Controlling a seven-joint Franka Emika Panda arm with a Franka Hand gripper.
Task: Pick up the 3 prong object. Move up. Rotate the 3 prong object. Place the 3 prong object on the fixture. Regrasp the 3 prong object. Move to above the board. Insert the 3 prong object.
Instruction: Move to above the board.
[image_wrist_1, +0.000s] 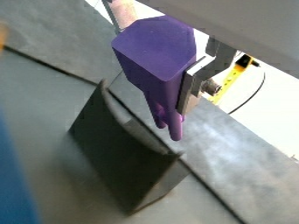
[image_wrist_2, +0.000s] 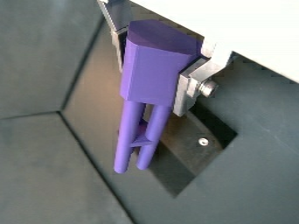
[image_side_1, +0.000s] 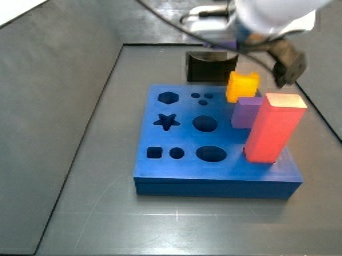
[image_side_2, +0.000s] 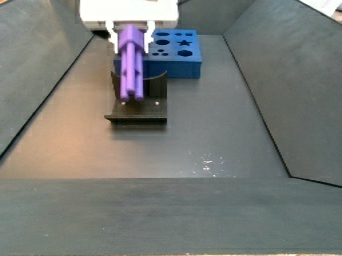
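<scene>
Two fingers (image_wrist_2: 191, 86): silver plates of my gripper (image_wrist_2: 158, 66), clamped on the 3 prong object's (image_wrist_2: 149, 92) thick end.
Object: purple, smooth, prongs pointing down, directly over the fixture (image_side_2: 138, 106).
Fixture: dark, matte block on a base plate.
Board (image_side_1: 214, 152): blue slab, shaped holes, beyond the fixture.
Writing: none legible.

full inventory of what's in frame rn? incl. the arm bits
3 prong object: 1, purple, clamped in the end effector, prongs pointing down over the fixture.
Fixture: 1, nearly black, on the floor beside the board.
Board: 1, blue slab with shaped holes, on the floor.
Red block: 1, tall, standing on the board's edge.
Yellow block: 1, on the board.
Lilac block: 1, between the yellow and red blocks.
End effector: 1, silver fingers, above the fixture.
</scene>
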